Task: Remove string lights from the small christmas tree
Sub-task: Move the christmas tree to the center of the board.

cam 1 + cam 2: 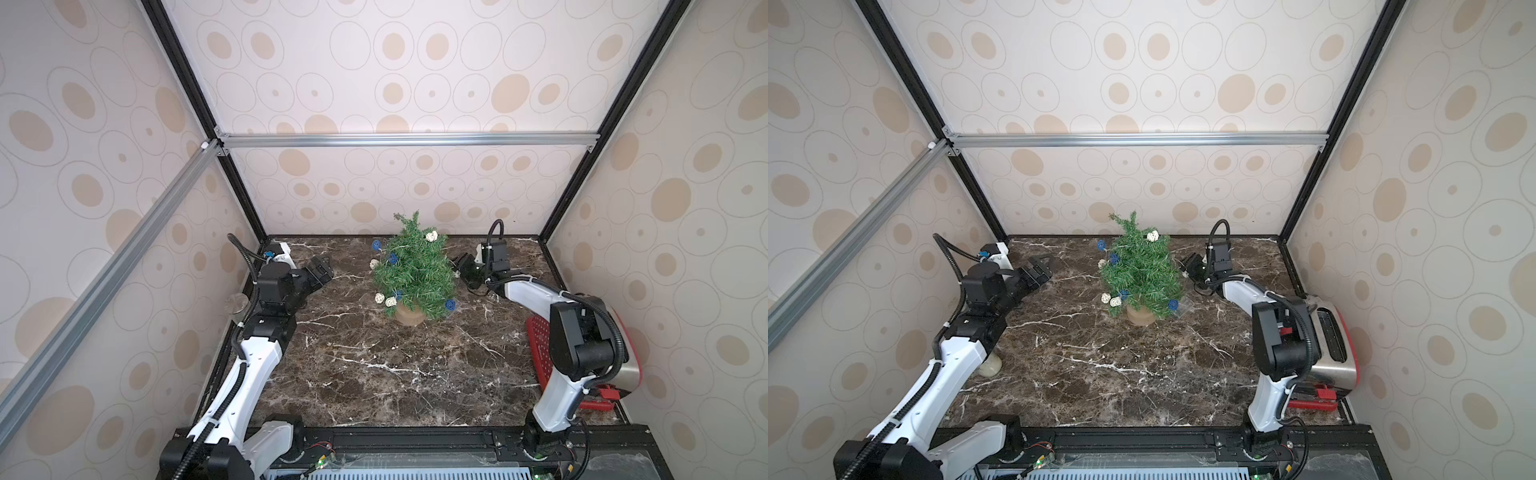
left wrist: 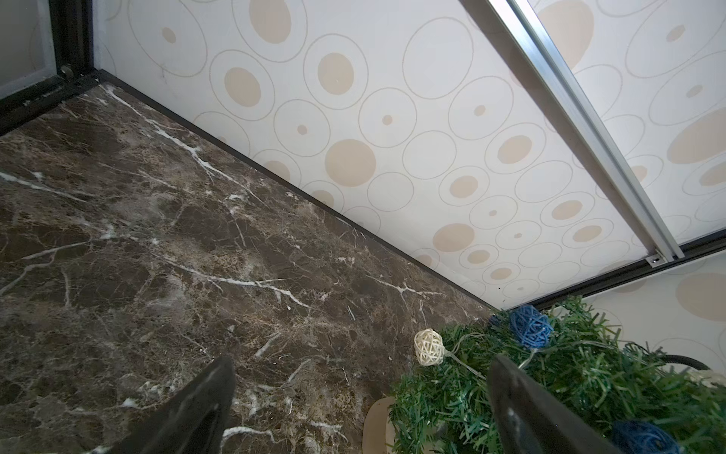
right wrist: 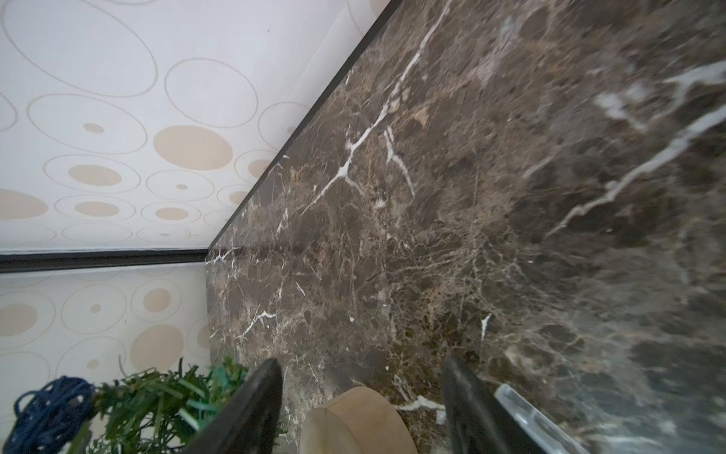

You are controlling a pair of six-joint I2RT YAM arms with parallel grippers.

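arms reach low, flanking the small christmas tree (image 1: 415,272); left gripper (image 1: 326,270) and right gripper (image 1: 459,266) spread apart, empty; string lights (image 1: 432,237) draped on it.

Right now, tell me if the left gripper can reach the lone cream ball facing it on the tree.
Probably yes: the left gripper is open and empty, only bare table lies between it and the cream ball, exposed at the edge of the small christmas tree.

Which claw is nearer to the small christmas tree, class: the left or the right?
Right. The right claw sits almost at the branches of the small christmas tree on one side; the left claw is off the opposite side, with tabletop showing between.
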